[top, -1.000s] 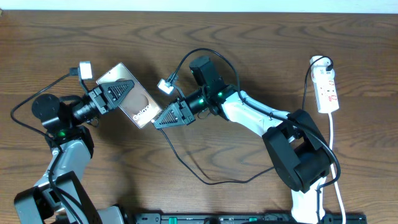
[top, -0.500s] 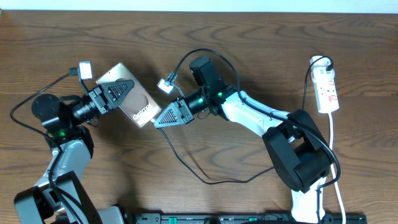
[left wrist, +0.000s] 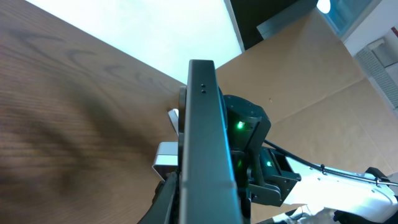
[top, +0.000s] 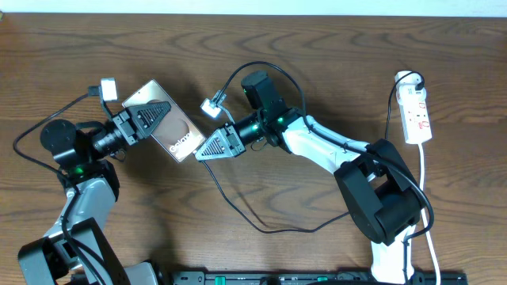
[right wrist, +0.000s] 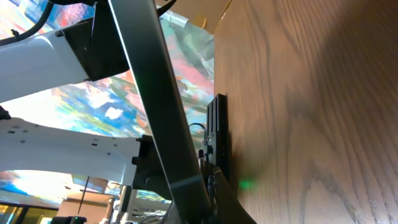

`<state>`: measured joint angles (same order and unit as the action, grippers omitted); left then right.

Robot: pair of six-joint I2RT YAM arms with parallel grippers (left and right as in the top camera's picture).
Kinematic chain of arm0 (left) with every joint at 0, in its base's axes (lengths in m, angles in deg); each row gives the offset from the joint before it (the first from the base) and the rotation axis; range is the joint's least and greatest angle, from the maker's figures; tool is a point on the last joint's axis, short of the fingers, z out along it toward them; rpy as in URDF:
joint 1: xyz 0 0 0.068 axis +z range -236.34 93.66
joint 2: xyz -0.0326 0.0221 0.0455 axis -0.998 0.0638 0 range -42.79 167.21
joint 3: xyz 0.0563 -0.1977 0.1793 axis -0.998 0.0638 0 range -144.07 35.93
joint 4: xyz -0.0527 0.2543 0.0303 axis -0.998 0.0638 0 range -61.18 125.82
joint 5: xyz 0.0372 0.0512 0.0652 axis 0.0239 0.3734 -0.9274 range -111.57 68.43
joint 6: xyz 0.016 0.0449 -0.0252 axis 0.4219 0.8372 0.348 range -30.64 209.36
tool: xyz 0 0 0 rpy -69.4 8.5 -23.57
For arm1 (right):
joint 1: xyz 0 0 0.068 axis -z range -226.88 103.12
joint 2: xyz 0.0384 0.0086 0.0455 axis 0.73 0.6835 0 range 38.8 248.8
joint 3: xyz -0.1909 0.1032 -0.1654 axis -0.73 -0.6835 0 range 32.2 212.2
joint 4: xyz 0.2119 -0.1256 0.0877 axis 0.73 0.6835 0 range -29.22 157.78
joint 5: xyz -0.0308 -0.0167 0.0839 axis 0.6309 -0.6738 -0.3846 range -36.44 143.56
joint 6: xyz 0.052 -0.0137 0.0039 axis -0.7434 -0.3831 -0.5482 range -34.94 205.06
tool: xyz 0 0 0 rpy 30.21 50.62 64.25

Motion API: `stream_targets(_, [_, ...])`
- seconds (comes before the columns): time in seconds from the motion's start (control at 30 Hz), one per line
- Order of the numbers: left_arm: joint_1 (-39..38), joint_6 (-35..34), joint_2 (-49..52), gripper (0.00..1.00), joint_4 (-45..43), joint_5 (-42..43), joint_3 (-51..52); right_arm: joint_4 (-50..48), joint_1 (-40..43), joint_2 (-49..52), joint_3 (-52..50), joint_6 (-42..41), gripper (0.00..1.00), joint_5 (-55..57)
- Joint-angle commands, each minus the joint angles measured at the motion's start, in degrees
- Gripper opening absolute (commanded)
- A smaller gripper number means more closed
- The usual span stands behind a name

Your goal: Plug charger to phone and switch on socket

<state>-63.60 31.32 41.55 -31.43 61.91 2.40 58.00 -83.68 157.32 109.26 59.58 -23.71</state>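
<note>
Lying near the right edge of the table [top: 333, 47], the socket [top: 417, 119] is the only receptacle in view. A black plug [top: 413, 79] sits in its far end, and a white cord [top: 423, 170] leaves its near end toward the front of the table. The charger [top: 285, 232] runs from that plug, passes behind the right arm, loops across the bare wood and rises to the right gripper [top: 203, 153]. This gripper's fingers are closed on the cable's free end, and the plug tip itself is hidden by them. The phone [top: 178, 131] is at left of centre, well apart from the socket, clamped in the left gripper [top: 165, 108]. One black finger lies across its lettered face. The left wrist view shows the phone [left wrist: 205, 143] edge-on between the fingers. The right gripper's tip is just beside the phone's near right corner; whether they touch cannot be told. Thick black arm cables [top: 253, 67] arch over the right wrist, clear of the phone.
</note>
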Motion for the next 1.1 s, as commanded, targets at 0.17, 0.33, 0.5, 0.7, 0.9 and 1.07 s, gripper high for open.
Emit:
stream_targets(0.17, [-1.0, -0.8, -0.3, 0.07, -0.1, 5.5, -0.5, 0.5, 0.4, -0.3, 1.2, 1.6, 0.01, 0.7])
stream_targets(0.33, [-1.0, -0.7, -0.3, 0.07, -0.2, 5.1, -0.5, 0.2, 0.3, -0.3, 1.2, 2.7, 0.01, -1.3])
stream_targets(0.5, [-1.0, -0.7, -0.3, 0.07, -0.4, 2.5, -0.5, -0.7, 0.3, -0.3, 1.2, 3.9, 0.01, -5.2])
stream_targets(0.7, [-0.9, -0.7, -0.3, 0.07, -0.8, 1.7, -0.5, -0.7, 0.3, -0.3, 1.2, 6.5, 0.01, -8.9])
stream_targets(0.9, [-0.9, -0.7, -0.3, 0.08, -0.8, 0.9, -0.5, -0.7, 0.3, -0.3, 1.2, 7.0, 0.01, -9.9])
stream_targets(1.07, [-0.9, -0.7, -0.3, 0.07, -0.8, 0.5, -0.5, 0.2, 0.3, -0.3, 1.2, 7.3, 0.01, -8.4])
